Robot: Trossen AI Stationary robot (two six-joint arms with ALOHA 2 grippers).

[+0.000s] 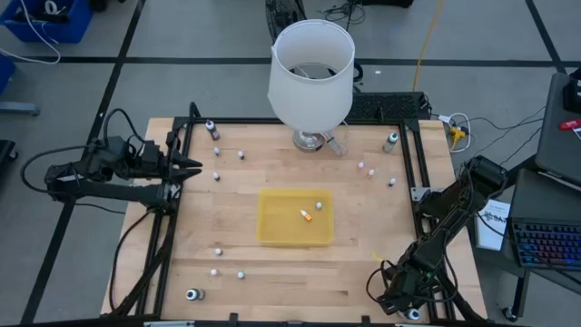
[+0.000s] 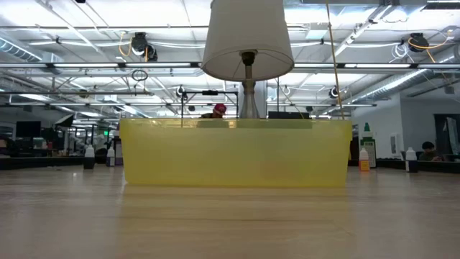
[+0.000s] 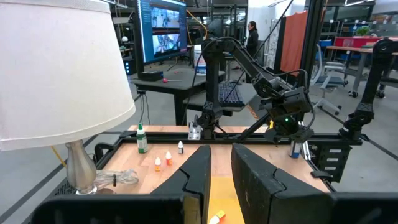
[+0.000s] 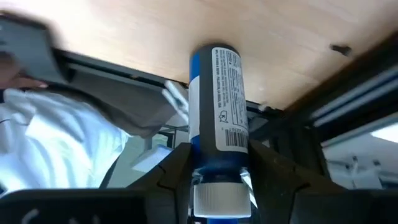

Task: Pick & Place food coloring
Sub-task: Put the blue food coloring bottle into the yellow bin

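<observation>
Right pincer (image 4: 214,163), low at the table's near-right corner, closes on a blue food coloring bottle (image 4: 214,106).

The floor (image 1: 182,86) is gray, with dark lines crossing it. At the upper left of the high view sits a blue bin (image 1: 50,20) with white cords in it. At the right edge a keyboard (image 1: 546,245) with colored keys lies on a dark desk.

In the low view, the ceiling (image 2: 86,36) has long bright lights, pipes and white beams. The room looks big and open, with far-off desks along the middle of the picture.

In the left wrist view, a big screen (image 3: 163,31) glows blue at the top middle. A person (image 3: 253,38) stands far back. An orange panel (image 3: 295,37) stands to the right of them.
</observation>
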